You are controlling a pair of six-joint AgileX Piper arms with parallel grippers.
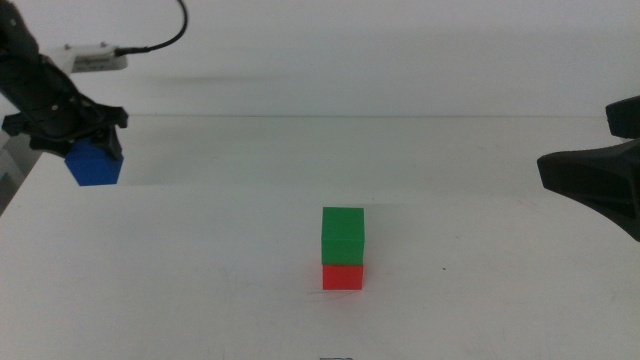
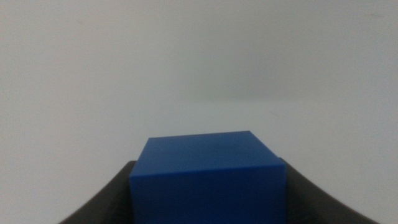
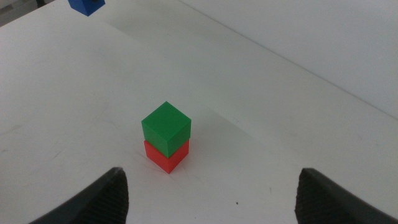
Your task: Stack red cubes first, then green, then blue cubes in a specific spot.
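Middle view: green cube (image 1: 343, 234) sits squarely on the red cube (image 1: 343, 276), two-high stack standing on the white tabletop (image 1: 200, 290) toward its near edge, about midway across. Left gripper (image 1: 92, 150) is raised over the far left corner of the tabletop, jaws clamped on the blue cube (image 1: 95, 164), which hangs clear of the surface with its shadow on the tabletop beside it. Blue cube well apart from the stack. Right gripper (image 1: 600, 185) at the right edge, dark, held above the tabletop.

Left wrist view: blue cube (image 2: 208, 177) fills the space between the two dark jaws, both side faces touching them, top face level. Only plain white tabletop (image 2: 199, 74) beyond.

Right wrist view: right gripper (image 3: 211, 199) jaws set wide apart, nothing between them. Green cube (image 3: 165, 127) on red cube (image 3: 166, 157) lies ahead of the jaws, edges aligned. Blue cube (image 3: 86, 5) just visible at the far corner, partly cut off.
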